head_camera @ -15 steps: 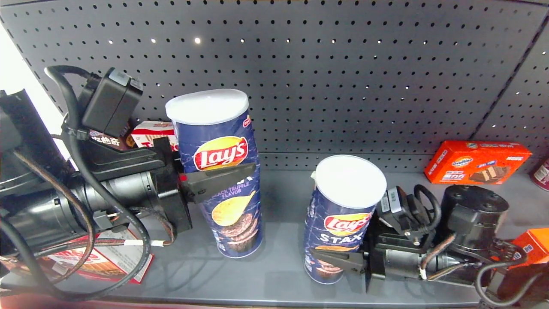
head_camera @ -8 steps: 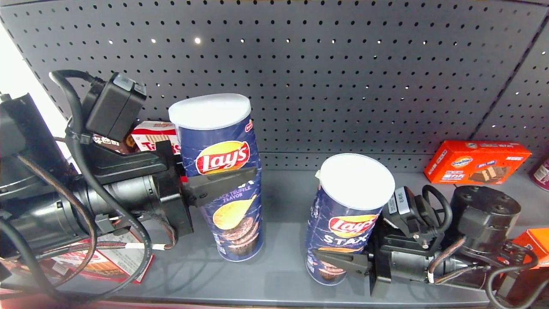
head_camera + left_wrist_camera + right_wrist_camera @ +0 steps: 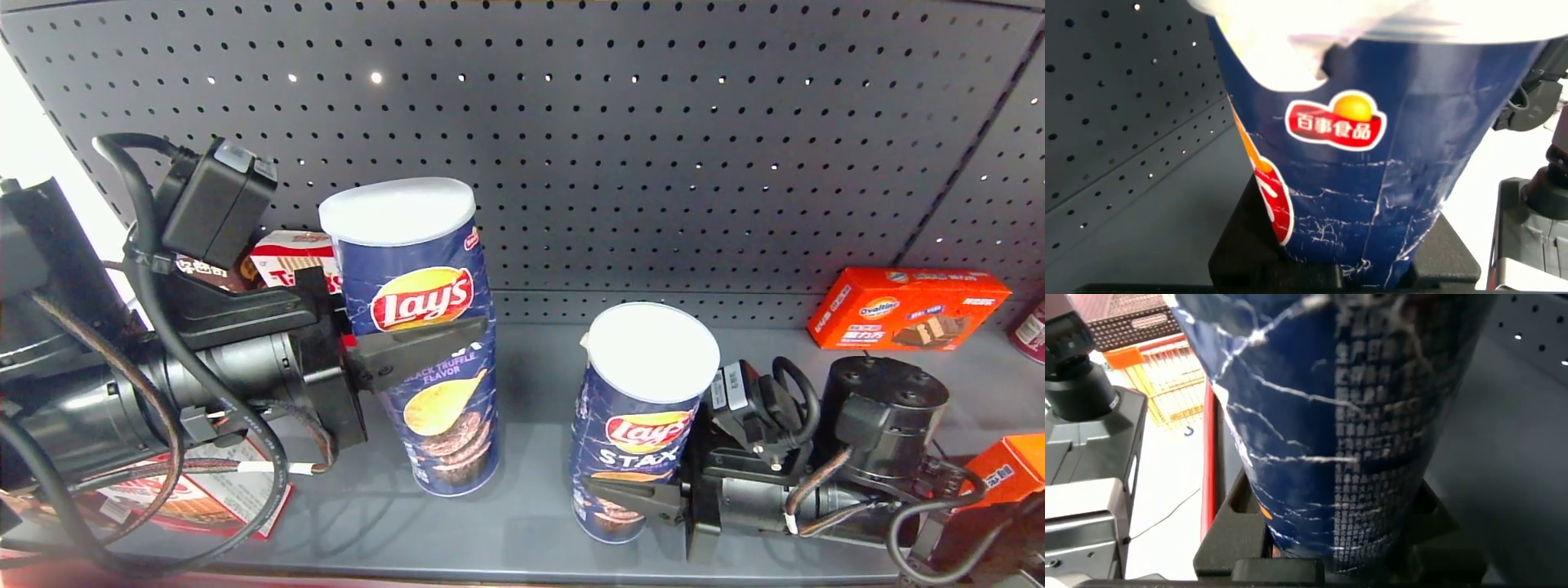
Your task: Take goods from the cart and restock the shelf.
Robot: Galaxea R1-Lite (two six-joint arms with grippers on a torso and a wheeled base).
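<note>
Change noted: the right tool [image 3: 633, 490] and the can it carries have shifted away from the orange box [image 3: 906, 309], toward the robot's left and slightly toward the shelf's front edge. The left tool [image 3: 441, 339] and its can have settled a little lower and are now almost still.

Right tool: clenched on the right can [image 3: 645, 425], low on the body, with one finger across the front and the other hidden behind. The right wrist view confirms the blue wall of the can [image 3: 1355, 433] seated between the jaws.

Left tool: clenched on the left can [image 3: 420, 298] at about mid-height. The left wrist view shows the can [image 3: 1372, 163] close against the tool.

Location: both cans stand upright on the shelf [image 3: 539, 384]. The right can is forward of the orange box and to its left, near the front edge. The left can is farther left again and well apart from the box. Their bases sit at shelf level, but firm contact cannot be confirmed.

Handling assessment: these look like light, stiff tubes with a glossy, probably slippery skin. They are tall for their base and likely to tip, and their contents are judged fragile. The hold is best taken on the cylindrical wall at or below mid-height, never on the white lid, and with moderate pressure.

Also present: a red-and-white box [image 3: 290, 253] beyond the left can, farthest from the orange box.
</note>
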